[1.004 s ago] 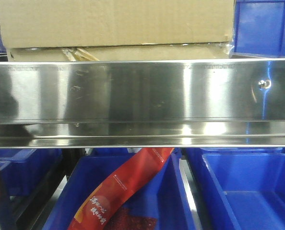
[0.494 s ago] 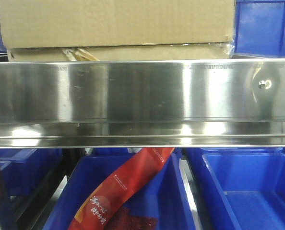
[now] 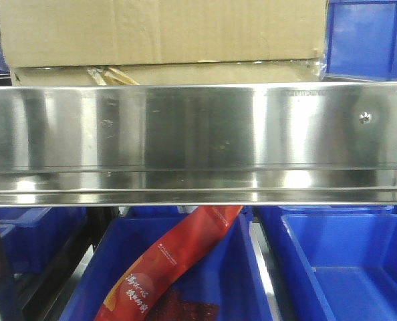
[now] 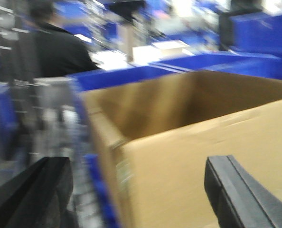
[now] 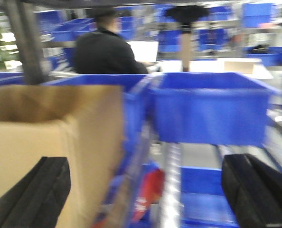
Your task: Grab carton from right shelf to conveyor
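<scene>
— Where is the carton [image 3: 162, 30]?
— It rests on the right shelf [image 3: 198, 127], just above its front edge.
— And the claws?
— The left gripper [image 4: 141, 190] and right gripper [image 5: 145, 194] are both released, jaws spread wide, near the carton.

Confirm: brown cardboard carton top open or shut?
Open: the large brown cardboard carton shows its inner walls in both wrist views.

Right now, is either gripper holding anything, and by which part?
Nothing is held. The left gripper and right gripper are both open, neither closed on the carton.
</scene>
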`<state>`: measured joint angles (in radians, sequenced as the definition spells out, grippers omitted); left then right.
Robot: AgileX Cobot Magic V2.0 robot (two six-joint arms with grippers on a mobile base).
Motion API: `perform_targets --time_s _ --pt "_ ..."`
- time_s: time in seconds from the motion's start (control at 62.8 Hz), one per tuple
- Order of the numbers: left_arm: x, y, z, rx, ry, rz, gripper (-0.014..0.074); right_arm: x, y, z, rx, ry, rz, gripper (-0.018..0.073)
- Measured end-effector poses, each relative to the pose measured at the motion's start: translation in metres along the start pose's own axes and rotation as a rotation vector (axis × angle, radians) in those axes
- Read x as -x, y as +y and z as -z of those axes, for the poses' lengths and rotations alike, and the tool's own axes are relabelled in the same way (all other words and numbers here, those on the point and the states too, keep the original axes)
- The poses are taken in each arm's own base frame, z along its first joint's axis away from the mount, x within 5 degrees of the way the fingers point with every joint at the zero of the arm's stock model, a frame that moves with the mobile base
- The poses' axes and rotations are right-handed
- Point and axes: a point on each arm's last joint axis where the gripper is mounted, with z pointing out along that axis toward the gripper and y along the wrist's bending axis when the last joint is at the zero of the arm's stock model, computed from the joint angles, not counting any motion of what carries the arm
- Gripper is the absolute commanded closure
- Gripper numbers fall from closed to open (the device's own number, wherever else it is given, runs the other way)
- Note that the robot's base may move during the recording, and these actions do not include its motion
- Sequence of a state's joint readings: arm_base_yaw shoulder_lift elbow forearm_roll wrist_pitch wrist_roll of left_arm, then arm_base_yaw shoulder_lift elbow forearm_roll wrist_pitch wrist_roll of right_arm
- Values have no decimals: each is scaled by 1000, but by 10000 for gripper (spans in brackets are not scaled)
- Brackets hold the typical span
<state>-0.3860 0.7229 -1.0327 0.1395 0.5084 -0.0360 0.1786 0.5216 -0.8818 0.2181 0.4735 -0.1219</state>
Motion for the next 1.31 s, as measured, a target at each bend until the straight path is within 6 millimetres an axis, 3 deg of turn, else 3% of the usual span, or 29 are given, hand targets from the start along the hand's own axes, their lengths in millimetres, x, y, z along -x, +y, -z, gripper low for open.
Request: perform_targets --time_s 0.207,0.335,0.526,0.701,0.829,1.036,1.147,1.243,1.307 --pt "50 0 -58 8 182 77 120 52 18 -60 141 173 8 21" --pt "66 3 -98 61 317 117 120 85 25 -103 176 270 21 21" --pt "73 30 -145 172 455 196 120 106 31 -173 193 420 6 21" --pt "58 50 -189 207 521 260 120 99 32 -229 183 533 2 21" --pt "40 53 -215 213 580 266 120 74 27 -271 134 628 11 21" --pt "10 53 -249 209 669 269 120 31 24 -313 115 747 9 21" --pt "-1 53 -259 209 695 268 124 17 23 -324 112 783 7 24" --pt "-5 53 -264 208 704 268 179 10 23 -331 111 796 5 127" --pt "-6 53 -264 208 706 268 278 7 22 -333 110 803 5 283"
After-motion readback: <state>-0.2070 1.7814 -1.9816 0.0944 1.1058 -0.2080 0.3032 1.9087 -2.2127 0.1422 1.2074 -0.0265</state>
